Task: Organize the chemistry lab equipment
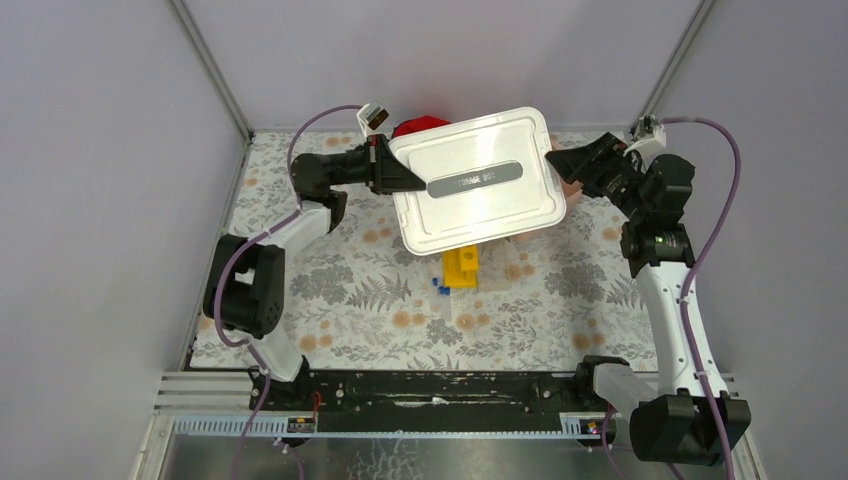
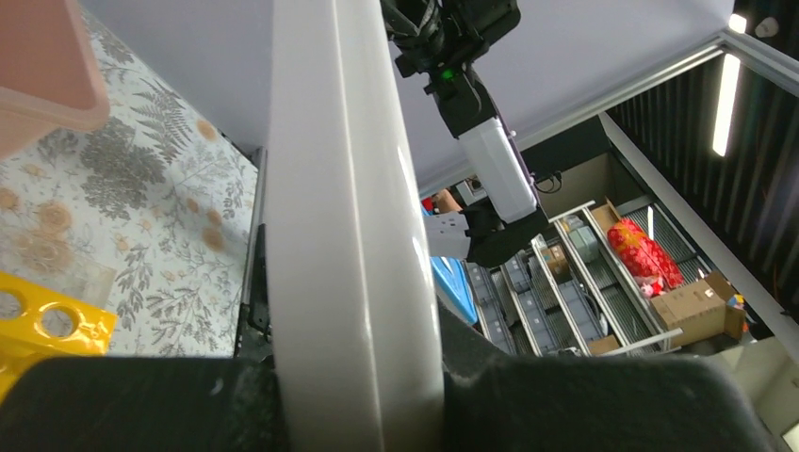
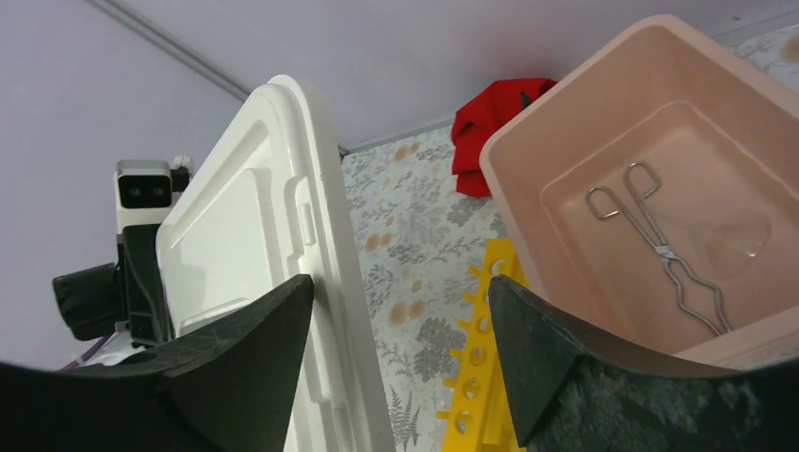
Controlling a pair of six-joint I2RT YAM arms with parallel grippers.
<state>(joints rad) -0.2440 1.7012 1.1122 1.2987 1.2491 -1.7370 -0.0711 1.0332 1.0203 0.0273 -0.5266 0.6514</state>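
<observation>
Lid (image 1: 470,185): lifted clear of the bin and tilted over the far middle of the table, probably ready to go back on.
Left gripper (image 1: 410,178): clamped on the lid's left edge and bearing it alone.
Right gripper (image 1: 562,165): fingers apart at the lid's right edge, gripping nothing.
Bin (image 3: 565,132): far right, below the lid, uncovered.
Tongs (image 3: 660,247): flat on the bin floor, already stowed.
Rack (image 1: 461,268): on the table, its near end poking out from under the lid.
Tubes (image 1: 440,287): just left of the rack's near end, still to be stowed.
Red cloth (image 1: 420,126): far, behind the lid.
</observation>
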